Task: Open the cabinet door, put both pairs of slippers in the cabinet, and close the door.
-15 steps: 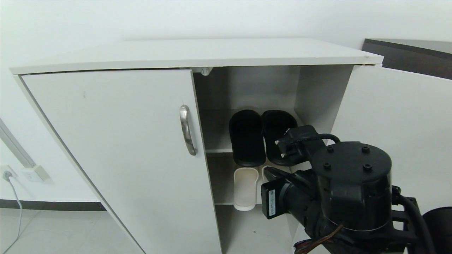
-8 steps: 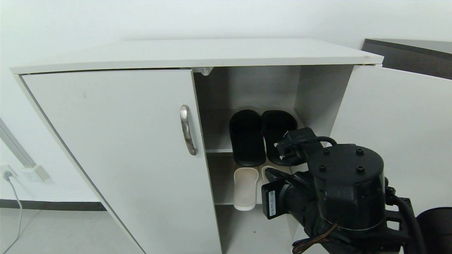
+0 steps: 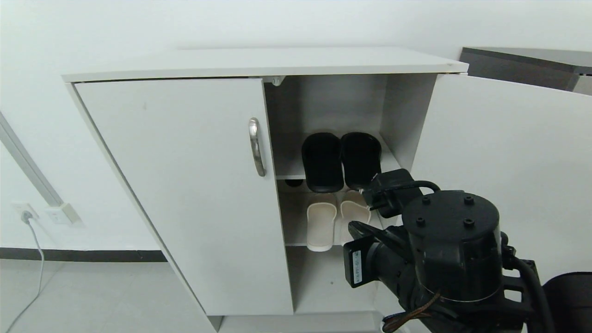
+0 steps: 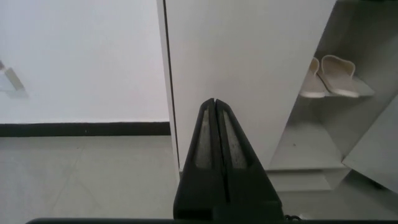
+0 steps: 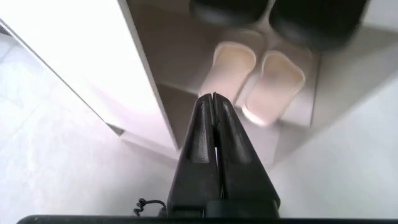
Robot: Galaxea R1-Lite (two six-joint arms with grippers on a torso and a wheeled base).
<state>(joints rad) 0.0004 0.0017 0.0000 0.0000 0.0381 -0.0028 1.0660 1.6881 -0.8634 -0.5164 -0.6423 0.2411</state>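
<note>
Evidently the stowing is done: the black slippers [image 3: 342,159] sit on the upper shelf of the cabinet [image 3: 259,60], the white slippers [image 3: 337,217] on the shelf beneath. Only closing the right door [image 3: 499,162], swung wide from the cabinet, seems left. The right gripper [image 5: 214,102], fingers pressed together on nothing, hangs before the cabinet's opening; the left gripper [image 4: 214,106], likewise clamped empty, faces its closed left door [image 3: 185,185]. Next, the right door's outer face needs a push shut.

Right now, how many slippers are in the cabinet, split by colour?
Black slippers: 2
Cream slippers: 2
Total: 4
</note>
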